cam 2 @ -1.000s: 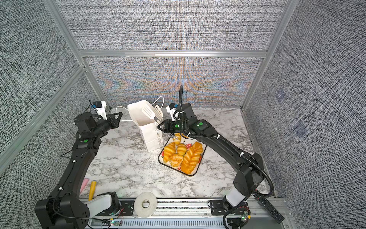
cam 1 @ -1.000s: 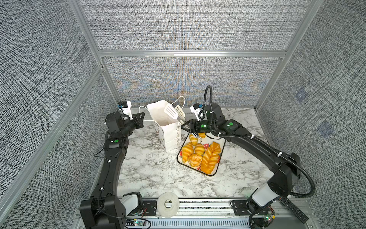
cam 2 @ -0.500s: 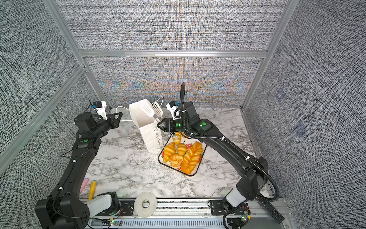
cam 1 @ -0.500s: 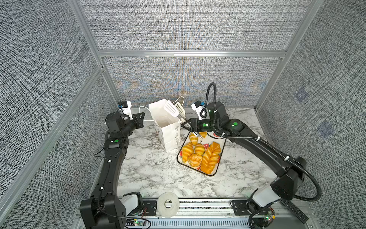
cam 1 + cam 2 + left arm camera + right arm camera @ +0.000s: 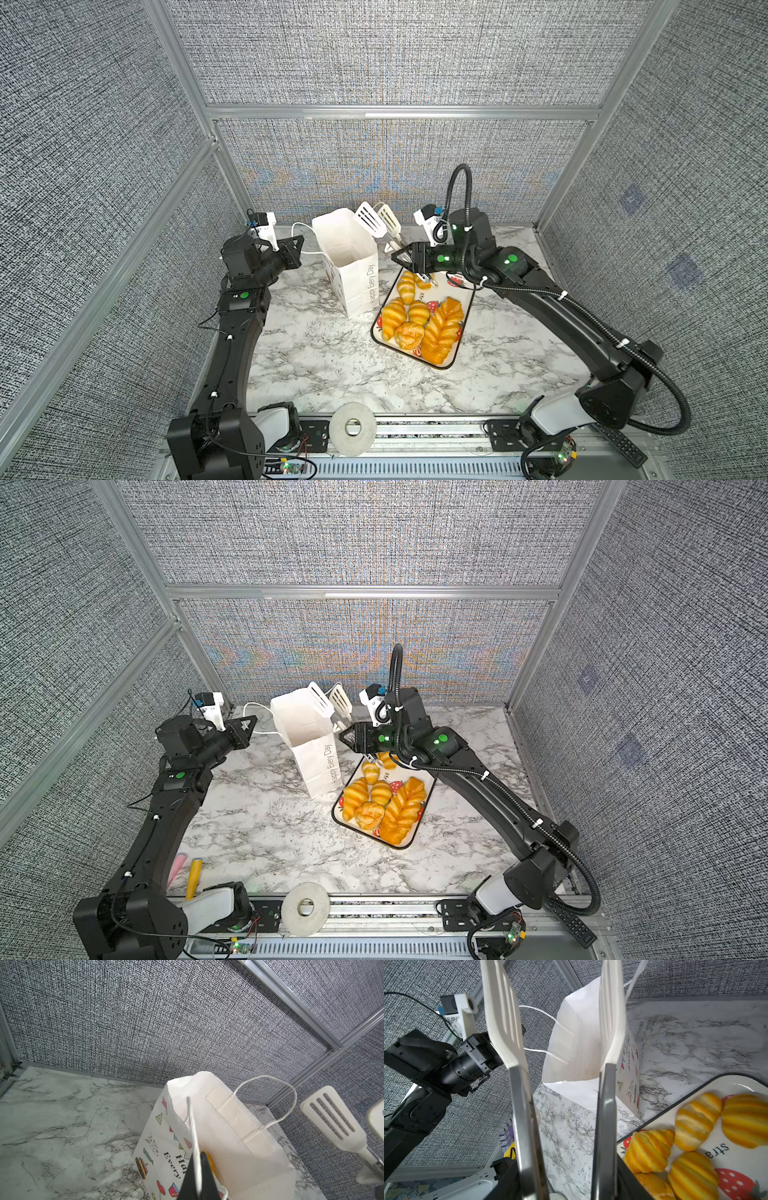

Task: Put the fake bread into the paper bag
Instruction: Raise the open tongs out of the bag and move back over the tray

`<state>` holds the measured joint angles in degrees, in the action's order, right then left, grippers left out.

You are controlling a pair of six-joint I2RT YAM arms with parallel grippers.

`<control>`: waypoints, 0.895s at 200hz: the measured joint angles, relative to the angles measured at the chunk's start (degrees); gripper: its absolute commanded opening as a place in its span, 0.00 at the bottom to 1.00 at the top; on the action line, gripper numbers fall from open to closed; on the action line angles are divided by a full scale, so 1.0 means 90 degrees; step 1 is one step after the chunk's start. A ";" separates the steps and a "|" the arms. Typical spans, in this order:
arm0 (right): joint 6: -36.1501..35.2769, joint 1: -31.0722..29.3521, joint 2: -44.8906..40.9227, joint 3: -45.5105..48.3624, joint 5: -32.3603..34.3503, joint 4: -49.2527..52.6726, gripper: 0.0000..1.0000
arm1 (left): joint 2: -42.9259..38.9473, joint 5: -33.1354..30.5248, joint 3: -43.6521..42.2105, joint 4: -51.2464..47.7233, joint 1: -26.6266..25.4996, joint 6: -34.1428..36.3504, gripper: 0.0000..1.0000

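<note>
The white paper bag (image 5: pixel 353 266) (image 5: pixel 311 737) stands upright and open-mouthed on the marble table. My left gripper (image 5: pixel 300 241) (image 5: pixel 198 1155) is shut on its cord handle (image 5: pixel 192 1124), to the bag's left. Something yellow (image 5: pixel 210 1160) shows inside the bag. Several pieces of fake bread (image 5: pixel 419 324) (image 5: pixel 382 804) (image 5: pixel 695 1124) lie on the strawberry-print tray (image 5: pixel 457 357) (image 5: pixel 737 1084) right of the bag. My right gripper (image 5: pixel 401 255) (image 5: pixel 566 1184) is shut on white slotted tongs (image 5: pixel 376 220) (image 5: pixel 502 1012). Their blades stand apart and empty beside the bag's upper right rim.
A roll of tape (image 5: pixel 353 428) lies on the front rail and a remote (image 5: pixel 623 444) at the front right. Pink and yellow items (image 5: pixel 193 872) lie by the left arm's base. Cage walls stand close behind the bag and at both sides.
My right arm has lifted the tongs a little and drawn them slightly right, away from the bag's mouth. The left arm and the bag have stayed put.
</note>
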<state>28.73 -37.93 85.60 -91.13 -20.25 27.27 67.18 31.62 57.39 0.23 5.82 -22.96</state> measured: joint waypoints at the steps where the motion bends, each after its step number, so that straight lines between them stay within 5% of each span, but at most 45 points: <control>1: 0.0000 0.0005 -0.0005 0.0002 0.0002 0.0000 0.53 | 0.0000 0.0000 0.0000 0.0000 0.0000 0.0000 0.00; 179: 0.0313 0.1445 -0.0845 0.1185 0.0299 0.0155 0.52 | 0.0019 0.0002 0.0000 0.0002 0.0000 -0.0005 0.00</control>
<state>31.55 -24.93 78.00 -80.47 -17.56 28.67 67.35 31.64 57.39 0.25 5.82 -23.00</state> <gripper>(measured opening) 0.517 0.053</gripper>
